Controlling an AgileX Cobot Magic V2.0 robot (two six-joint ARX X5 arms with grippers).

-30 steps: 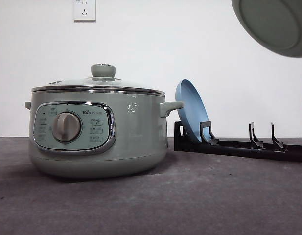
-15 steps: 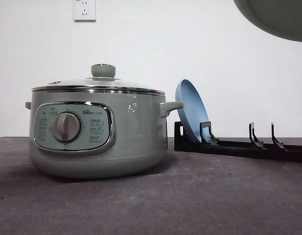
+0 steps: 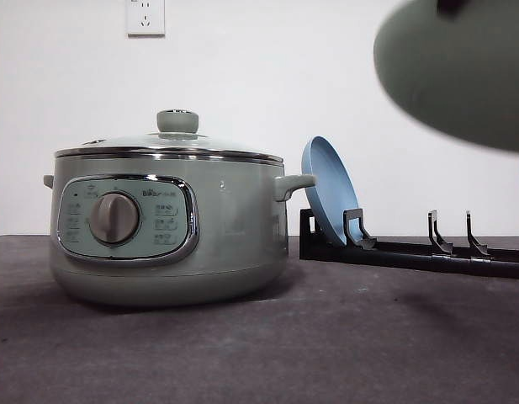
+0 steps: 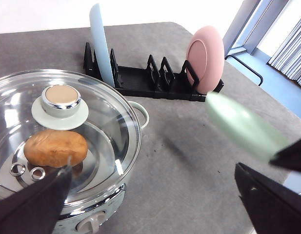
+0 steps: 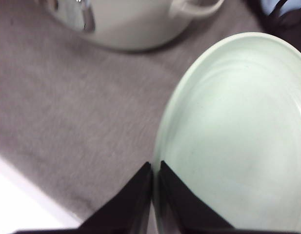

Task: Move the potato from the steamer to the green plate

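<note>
presently listed, largest first: dark grey felt-like table surface (image 3: pixel 242 353), carrying all items. large round pale sage-green electric steamer (image 3: pixel 166 227) with chrome-framed panel and round dial, standing on the table's left half, glass lid with green knob (image 4: pixel 60 100) seated on it. wide shallow pale mint-green plate (image 5: pixel 238 136), lifted in the air above the table's right side, clear of the surface, blurred in the front view; its rim is pinched between the closed fingers of the right gripper (image 5: pixel 154 170). long black slotted dish rack (image 4: pixel 155 83) behind and to the right of the steamer. round pink plate (image 4: pixel 205 58) upright in the rack's far slots. round blue plate (image 3: pixel 328 189) leaning upright in the rack slot nearest the steamer. left gripper (image 4: pixel 155 195), fingers spread wide, holding nothing, hanging above the steamer's edge. oval orange-brown potato (image 4: pixel 55 147), lying inside the steamer under the lid.
</note>
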